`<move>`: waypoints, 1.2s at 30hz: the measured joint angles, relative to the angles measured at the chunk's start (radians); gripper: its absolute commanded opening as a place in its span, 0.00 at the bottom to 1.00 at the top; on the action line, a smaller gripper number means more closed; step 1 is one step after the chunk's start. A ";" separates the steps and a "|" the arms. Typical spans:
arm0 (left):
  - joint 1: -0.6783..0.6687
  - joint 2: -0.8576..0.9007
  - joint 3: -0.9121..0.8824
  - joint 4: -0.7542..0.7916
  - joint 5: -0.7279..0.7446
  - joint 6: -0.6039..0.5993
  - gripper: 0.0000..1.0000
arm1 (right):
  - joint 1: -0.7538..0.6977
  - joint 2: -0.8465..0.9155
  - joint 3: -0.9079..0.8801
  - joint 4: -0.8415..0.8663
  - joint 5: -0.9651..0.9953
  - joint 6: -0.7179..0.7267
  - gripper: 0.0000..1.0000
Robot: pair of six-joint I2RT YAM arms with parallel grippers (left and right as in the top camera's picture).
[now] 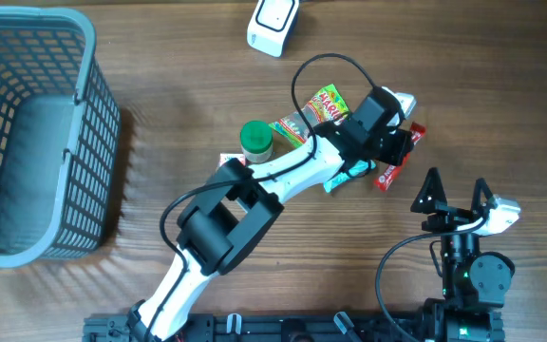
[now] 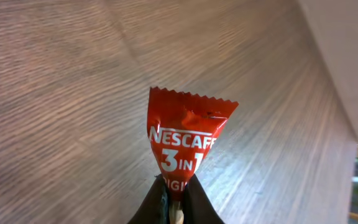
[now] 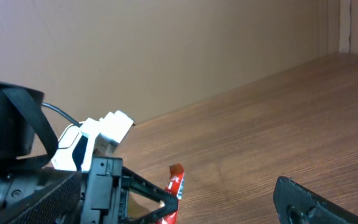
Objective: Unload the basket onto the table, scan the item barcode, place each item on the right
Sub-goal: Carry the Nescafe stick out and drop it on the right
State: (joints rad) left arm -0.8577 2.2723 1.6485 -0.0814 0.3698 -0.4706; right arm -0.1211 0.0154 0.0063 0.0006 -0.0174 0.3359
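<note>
My left gripper (image 2: 178,208) is shut on the lower end of a red Nescafe 3-in-1 sachet (image 2: 185,140), which sticks out ahead of the fingers above the wooden table. From overhead, the left gripper (image 1: 397,150) reaches over the pile of items at centre right, with the sachet (image 1: 388,175) showing red on both sides of it. The right wrist view catches the sachet (image 3: 176,179) pinched in that gripper. No barcode shows on it. My right gripper (image 1: 456,195) stands open near the front right with nothing between its fingers (image 3: 309,202).
A white scanner (image 1: 273,24) lies at the back centre. A green-lidded jar (image 1: 256,140), a colourful candy packet (image 1: 329,100) and other small packs lie under the left arm. A grey basket (image 1: 88,114) stands at the left.
</note>
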 measured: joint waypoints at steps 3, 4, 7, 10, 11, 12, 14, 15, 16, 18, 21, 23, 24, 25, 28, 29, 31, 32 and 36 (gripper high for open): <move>0.002 0.001 0.000 0.011 -0.022 -0.003 1.00 | 0.000 0.000 0.000 0.000 0.000 0.000 1.00; 0.004 0.000 0.000 0.011 -0.033 -0.003 1.00 | 0.000 0.000 0.000 0.000 0.000 0.000 1.00; 0.028 -0.023 0.019 -0.005 -0.083 0.008 1.00 | 0.000 0.000 0.000 0.000 0.000 0.000 1.00; 0.114 -0.161 0.059 -0.144 -0.206 0.089 1.00 | 0.000 0.000 0.000 0.000 0.000 0.000 1.00; 0.157 -0.232 0.080 -0.193 -0.277 0.129 1.00 | 0.000 0.000 0.000 0.000 0.000 0.000 1.00; 0.218 -0.340 0.102 -0.242 -0.377 0.183 1.00 | 0.000 0.000 0.000 0.000 0.000 0.000 1.00; 0.307 -0.497 0.119 -0.290 -0.517 0.267 1.00 | 0.000 0.000 0.000 0.000 0.000 0.000 1.00; 0.343 -0.558 0.121 -0.294 -0.567 0.299 1.00 | 0.000 0.000 0.000 0.000 0.000 0.000 1.00; 0.376 -0.606 0.121 -0.291 -0.605 0.330 1.00 | 0.000 0.000 0.000 0.000 0.000 0.000 1.00; 0.464 -0.725 0.122 -0.254 -0.692 0.409 1.00 | 0.000 0.000 0.000 0.000 0.000 0.000 1.00; 0.561 -0.840 0.141 -0.222 -0.772 0.511 1.00 | 0.000 0.000 0.000 0.000 0.000 0.000 1.00; 0.600 -0.908 0.163 -0.237 -0.808 0.570 1.00 | 0.000 0.000 0.000 0.000 0.000 0.000 0.99; 0.604 -0.949 0.171 -0.297 -0.818 0.612 1.00 | 0.000 0.000 0.000 0.000 0.000 0.000 1.00; 0.604 -0.982 0.171 -0.331 -0.822 0.638 1.00 | 0.000 0.000 0.000 0.000 0.000 0.000 1.00; 0.604 -1.075 0.167 -0.432 -0.826 0.672 1.00 | 0.000 0.000 0.000 0.000 0.000 0.000 1.00; 0.604 -1.113 0.160 -0.448 -0.826 0.669 1.00 | 0.000 0.000 0.000 0.000 0.000 0.000 1.00; 0.604 -1.236 0.121 -0.466 -0.818 0.656 1.00 | 0.000 0.000 0.000 0.000 0.000 0.000 1.00; 0.604 -1.288 0.097 -0.458 -0.798 0.652 1.00 | 0.000 0.000 0.000 0.000 0.000 0.000 1.00; 0.604 -1.591 -0.077 -0.433 -0.645 0.645 1.00 | 0.000 0.000 0.000 0.000 0.000 0.000 1.00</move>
State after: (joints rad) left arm -0.2539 0.6811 1.5715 -0.5144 -0.2756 0.1741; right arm -0.1211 0.0158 0.0063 0.0006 -0.0174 0.3359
